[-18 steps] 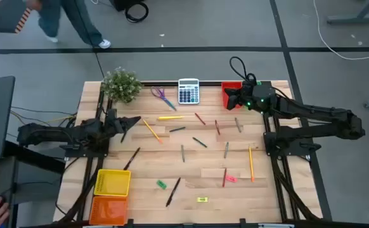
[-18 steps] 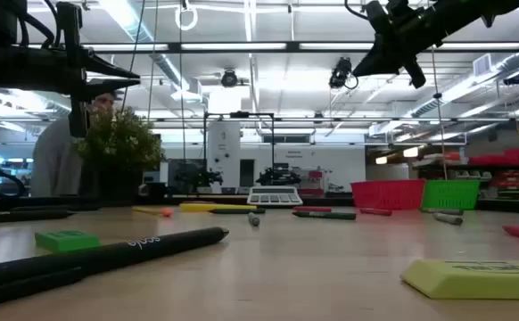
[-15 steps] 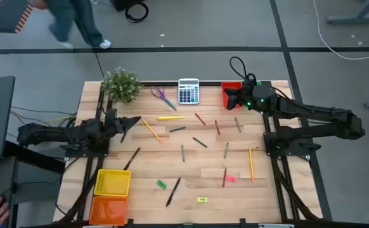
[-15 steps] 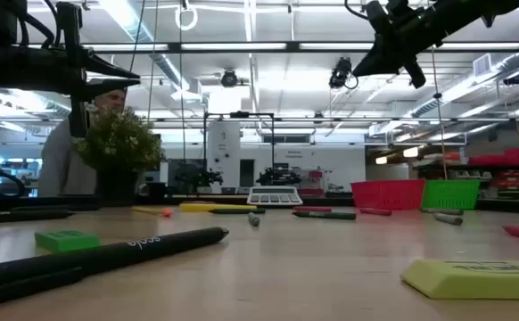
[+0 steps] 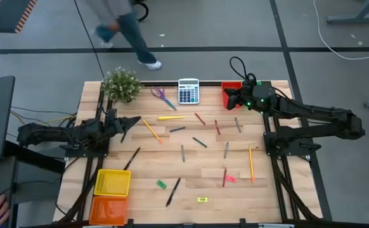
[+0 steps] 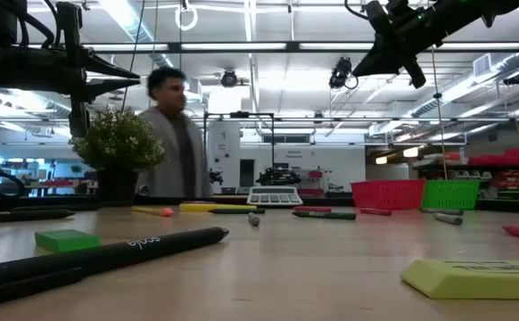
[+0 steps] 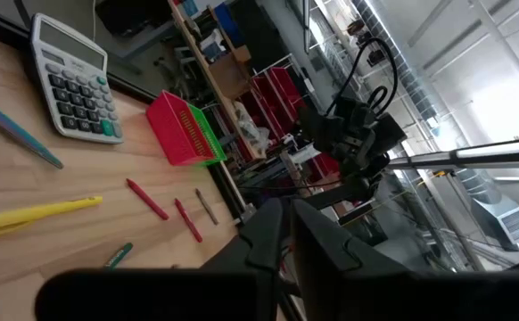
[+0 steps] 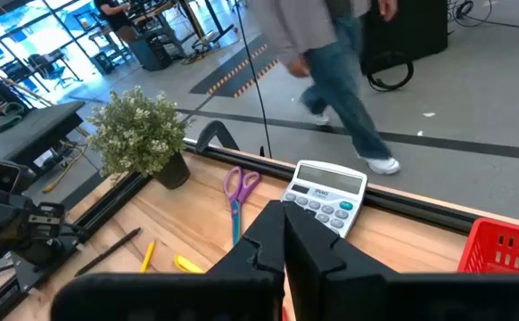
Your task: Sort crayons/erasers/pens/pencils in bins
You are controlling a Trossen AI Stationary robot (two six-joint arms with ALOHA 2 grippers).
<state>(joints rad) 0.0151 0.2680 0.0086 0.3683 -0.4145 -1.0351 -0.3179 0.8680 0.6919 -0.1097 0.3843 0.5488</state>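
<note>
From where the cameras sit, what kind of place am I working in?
Probably a robotics lab or workshop. A wooden table carries both arms, a person walks past on the grey floor behind it, and the low view shows ceiling strip lights and shelving with equipment beyond.

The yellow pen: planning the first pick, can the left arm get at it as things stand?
Probably yes. The bright yellow pen lies alone on bare wooden table, just ahead of the left gripper, with one end of a yellow-orange pencil between; the right gripper waits by the red mesh bin.
</note>
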